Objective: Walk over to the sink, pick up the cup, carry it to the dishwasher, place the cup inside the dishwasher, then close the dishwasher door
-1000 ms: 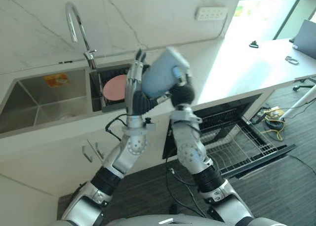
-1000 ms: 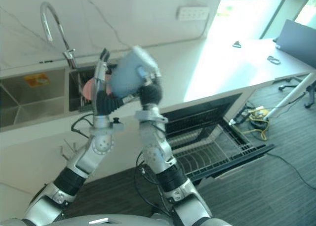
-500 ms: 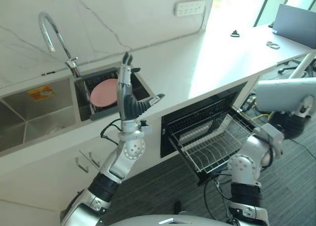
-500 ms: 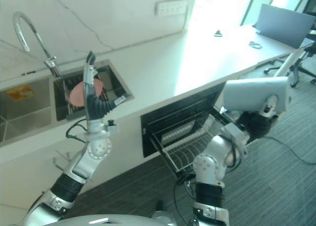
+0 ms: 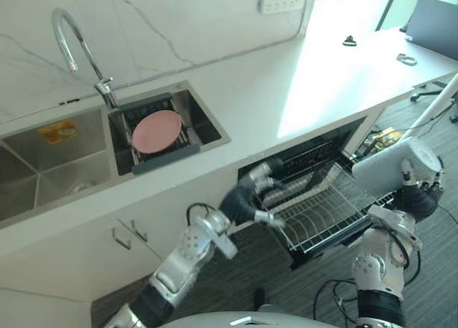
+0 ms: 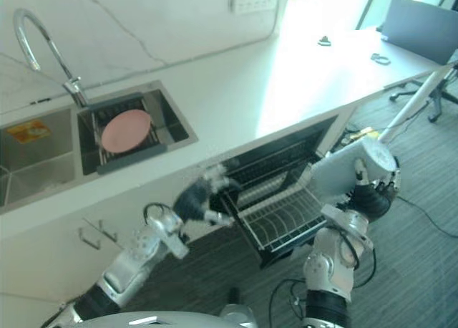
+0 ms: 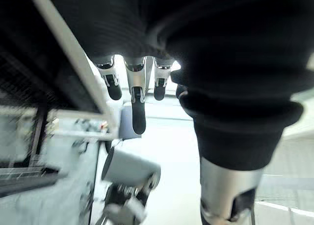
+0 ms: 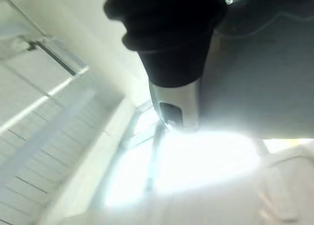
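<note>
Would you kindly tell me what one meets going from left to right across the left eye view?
Faucet → pink plate → left hand, open in front of the dishwasher → cup, held in the right hand.

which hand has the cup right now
The right hand: its fingers are curled round the pale grey cup, held up near the pulled-out dishwasher rack. The left hand holds nothing, fingers straight, by the rack's left side.
</note>
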Tool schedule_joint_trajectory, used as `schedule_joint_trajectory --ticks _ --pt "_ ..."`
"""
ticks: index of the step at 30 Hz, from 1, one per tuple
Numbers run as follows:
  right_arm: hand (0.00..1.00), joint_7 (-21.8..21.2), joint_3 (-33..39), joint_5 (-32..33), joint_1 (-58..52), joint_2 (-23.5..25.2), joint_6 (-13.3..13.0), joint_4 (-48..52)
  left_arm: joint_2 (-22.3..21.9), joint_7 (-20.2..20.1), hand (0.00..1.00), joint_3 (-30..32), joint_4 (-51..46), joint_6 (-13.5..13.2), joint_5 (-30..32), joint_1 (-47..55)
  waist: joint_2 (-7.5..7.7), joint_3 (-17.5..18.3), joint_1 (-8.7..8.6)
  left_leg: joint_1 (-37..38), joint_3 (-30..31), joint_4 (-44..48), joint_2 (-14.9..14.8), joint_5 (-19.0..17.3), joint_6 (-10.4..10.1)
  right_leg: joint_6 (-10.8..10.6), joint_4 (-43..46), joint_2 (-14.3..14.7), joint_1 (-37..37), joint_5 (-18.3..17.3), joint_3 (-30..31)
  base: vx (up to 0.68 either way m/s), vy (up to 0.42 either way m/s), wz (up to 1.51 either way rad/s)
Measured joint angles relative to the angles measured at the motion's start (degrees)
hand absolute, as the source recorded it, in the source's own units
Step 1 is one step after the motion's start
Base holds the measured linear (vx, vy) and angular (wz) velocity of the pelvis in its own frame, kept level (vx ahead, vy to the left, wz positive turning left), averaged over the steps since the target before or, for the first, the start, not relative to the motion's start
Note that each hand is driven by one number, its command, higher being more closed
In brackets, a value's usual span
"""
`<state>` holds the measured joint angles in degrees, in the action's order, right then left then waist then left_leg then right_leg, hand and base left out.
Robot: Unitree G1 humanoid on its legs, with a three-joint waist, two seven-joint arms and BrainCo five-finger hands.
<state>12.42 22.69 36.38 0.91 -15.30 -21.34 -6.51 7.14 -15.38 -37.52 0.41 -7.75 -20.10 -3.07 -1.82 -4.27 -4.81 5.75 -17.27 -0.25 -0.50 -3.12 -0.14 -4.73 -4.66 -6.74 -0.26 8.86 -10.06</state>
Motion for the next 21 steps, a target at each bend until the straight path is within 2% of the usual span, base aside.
schedule_joint_trajectory --ticks 3,4,8,10,13,15,18,21 --pt "1.0 -1.33 -0.05 -2.84 1.17 -2.39 3.31 -4.25 0.89 -2.59 0.0 0.31 6.8 5.46 -6.24 3.07 0.18 -1.01 0.42 -0.95 0.79 0.03 0.0 -0.14 0.14 -0.07 0.01 -0.15 0.06 -0.22 -0.76 -0.02 -0.014 0.16" --pt "1.0 -1.86 -0.01 -3.09 1.65 -3.33 4.35 -6.0 1.15 -3.1 0.0 0.94 9.56 5.98 -5.76 4.94 0.19 -1.33 0.34 -1.29 1.55 0.06 0.03 -0.21 0.1 -0.14 0.01 -0.27 0.19 -0.43 -1.57 -0.03 -0.021 0.32" --pt "1.0 -2.25 -0.21 -5.42 2.16 -4.13 7.15 -9.26 3.9 -2.87 0.0 1.81 12.16 5.9 1.82 11.12 0.29 -1.67 1.33 -1.63 3.46 0.06 0.12 0.52 0.23 -0.09 0.02 -0.39 0.26 -0.76 -3.62 0.04 -0.025 0.27" --pt "1.0 -1.97 -1.16 -7.49 3.27 -4.25 8.63 -11.28 4.26 -2.18 0.0 4.16 14.73 5.89 5.96 13.59 0.28 -1.98 1.74 -1.64 4.16 0.12 0.22 0.55 0.28 -0.18 0.02 -0.52 0.64 -0.91 -4.44 0.01 -0.015 0.22" --pt "1.0 -1.85 -2.46 -10.66 3.45 -4.95 10.53 -15.06 4.83 0.48 0.0 8.15 19.34 5.75 13.29 16.52 0.26 -2.22 2.13 -1.56 6.46 0.15 0.73 0.73 0.48 -0.53 0.02 -0.99 1.98 -1.41 -6.72 -0.01 0.004 0.37" --pt "1.0 -1.6 -2.76 -13.86 3.89 -5.02 11.82 -17.14 5.3 2.93 0.0 10.32 21.7 5.36 18.41 18.06 0.27 -2.36 3.1 -1.55 6.57 0.15 1.0 0.76 0.55 -0.61 0.02 -1.21 2.06 -1.45 -6.82 -0.02 0.01 0.06" --pt "1.0 -0.96 -4.52 -15.63 3.98 -5.22 13.54 -19.52 5.81 5.34 0.0 12.94 25.77 5.34 24.28 19.34 0.39 -3.23 3.3 -1.77 7.84 0.15 1.44 0.98 0.9 -0.82 0.03 -1.93 2.54 -1.59 -8.1 -0.04 0.026 0.19" --pt "1.0 -0.64 -4.6 -16.55 4.55 -5.25 14.4 -21.31 5.74 5.37 0.0 16.83 29.29 5.8 25.34 19.72 0.17 -4.87 4.12 -2.18 8.21 0.19 1.74 1.07 0.95 -0.97 0.04 -2.28 2.44 -1.64 -8.61 -0.06 0.023 0.13"
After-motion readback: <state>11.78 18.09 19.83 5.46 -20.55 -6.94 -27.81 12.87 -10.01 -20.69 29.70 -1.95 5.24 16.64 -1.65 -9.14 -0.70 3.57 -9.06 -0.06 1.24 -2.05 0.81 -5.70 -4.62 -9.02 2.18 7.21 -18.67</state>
